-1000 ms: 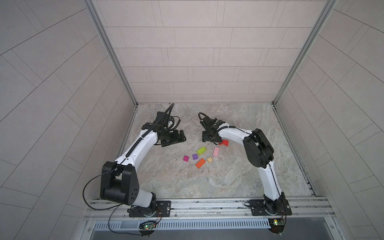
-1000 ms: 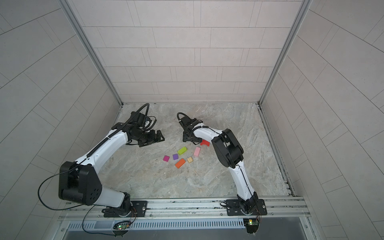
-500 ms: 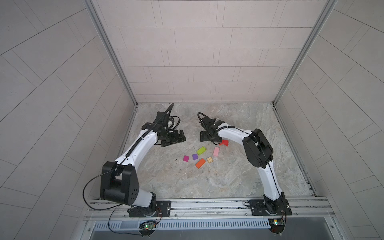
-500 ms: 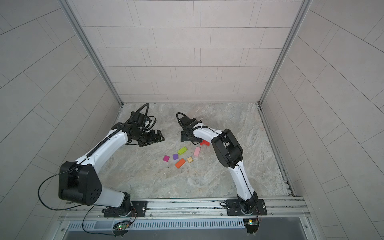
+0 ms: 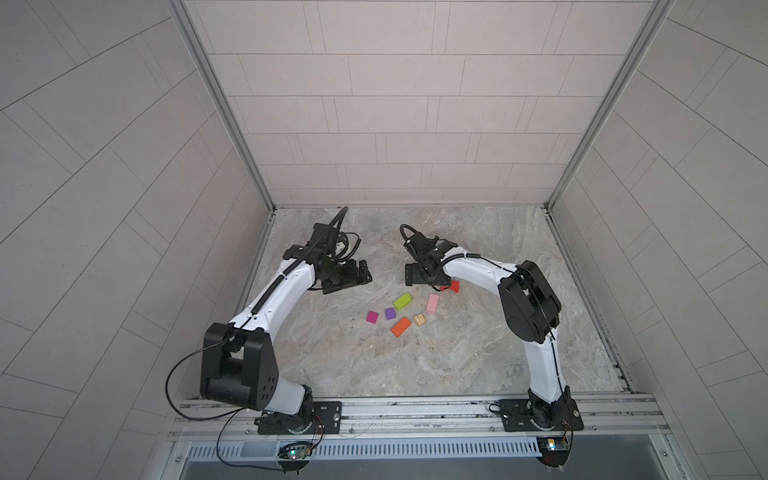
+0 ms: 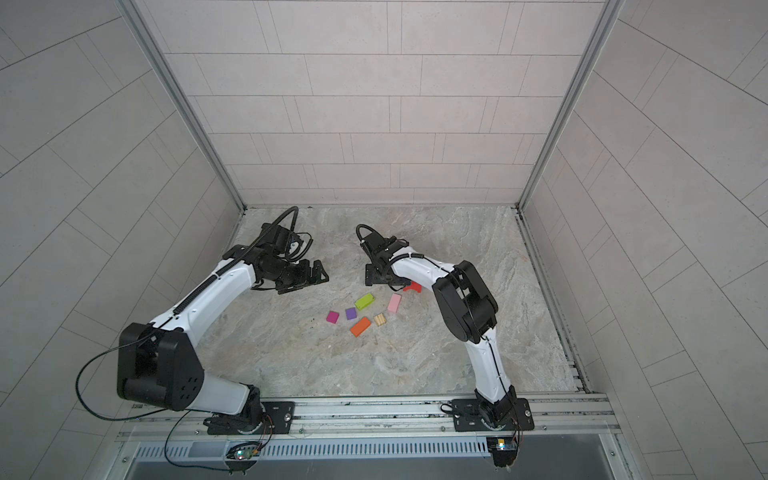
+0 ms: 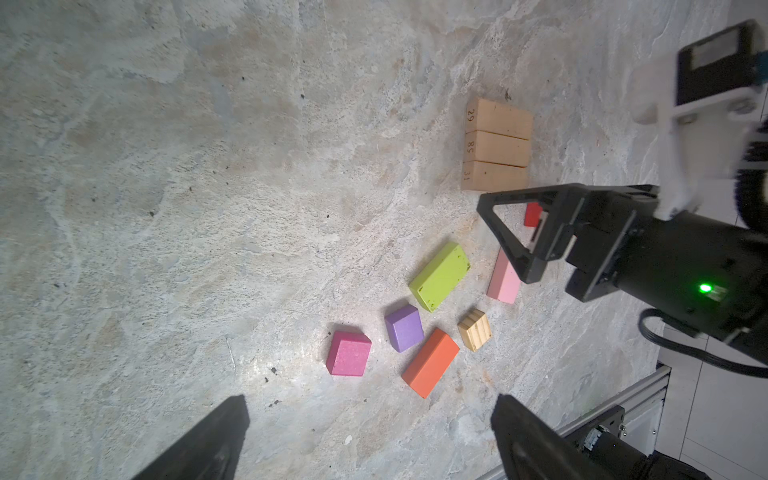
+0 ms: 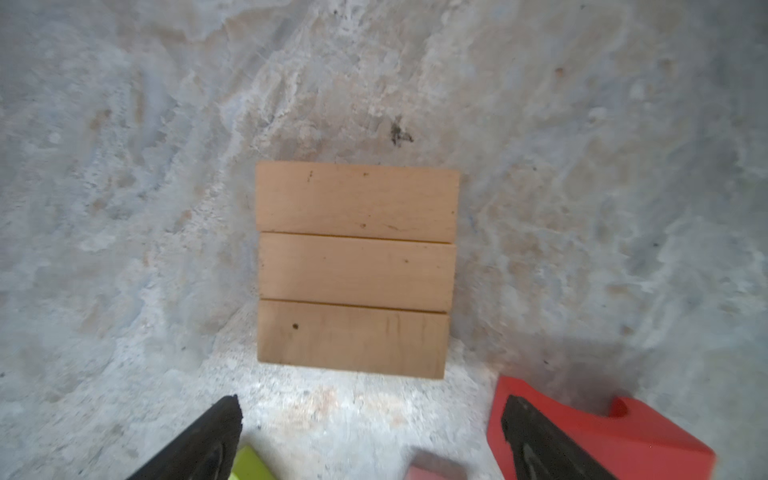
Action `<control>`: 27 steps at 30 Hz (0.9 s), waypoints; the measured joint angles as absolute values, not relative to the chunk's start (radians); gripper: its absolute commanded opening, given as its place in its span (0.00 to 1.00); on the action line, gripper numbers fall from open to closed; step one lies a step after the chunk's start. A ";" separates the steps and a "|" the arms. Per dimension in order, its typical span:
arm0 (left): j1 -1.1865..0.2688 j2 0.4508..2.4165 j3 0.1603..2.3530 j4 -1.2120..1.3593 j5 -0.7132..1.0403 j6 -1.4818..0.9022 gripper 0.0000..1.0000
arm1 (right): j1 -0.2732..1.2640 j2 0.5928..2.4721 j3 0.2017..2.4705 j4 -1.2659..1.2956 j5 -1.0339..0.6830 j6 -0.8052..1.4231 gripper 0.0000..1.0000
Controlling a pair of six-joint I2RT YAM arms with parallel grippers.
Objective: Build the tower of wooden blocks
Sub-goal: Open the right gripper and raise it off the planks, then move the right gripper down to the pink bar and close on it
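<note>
Above three flush-laid tan bars [image 8: 355, 270], the base layer, the right gripper [image 8: 372, 411] hangs spread and empty; the left gripper [image 7: 370, 405] gapes idle too. Next, the green block [image 7: 439, 276] likely wants pinching across its long sides, clear of the red arch [image 8: 582, 432] nearby. Mottled stone tabletop [image 5: 415, 365] beneath; tiled walls [image 5: 395, 124] around.

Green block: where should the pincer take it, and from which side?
Take the green block across its two long sides at mid-length, coming straight down from above. It lies flat, apart from its neighbours, with room along both long sides. The purple cube sits close to one end, so an end-to-end grip looks tighter.
</note>
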State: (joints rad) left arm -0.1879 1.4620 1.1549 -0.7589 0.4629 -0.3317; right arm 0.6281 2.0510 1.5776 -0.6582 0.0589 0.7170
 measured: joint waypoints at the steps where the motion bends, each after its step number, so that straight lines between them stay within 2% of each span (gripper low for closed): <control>1: -0.188 1.462 1.155 -0.759 0.463 -0.332 0.98 | 0.628 2.032 1.571 -0.661 0.057 0.713 0.97; 6: -0.188 1.459 1.151 -0.758 0.463 -0.332 0.98 | 0.644 1.951 1.544 -0.673 0.059 0.697 0.85; 14: -0.188 1.435 1.148 -0.753 0.471 -0.332 0.99 | 0.699 1.842 1.407 -0.689 0.094 0.736 0.75; 20: -0.188 1.425 1.136 -0.736 0.518 -0.332 0.98 | 0.701 1.782 1.276 -0.669 0.127 0.804 0.71; 27: -0.191 1.404 1.103 -0.686 0.640 -0.334 0.98 | 0.699 1.789 1.240 -0.630 0.133 0.856 0.68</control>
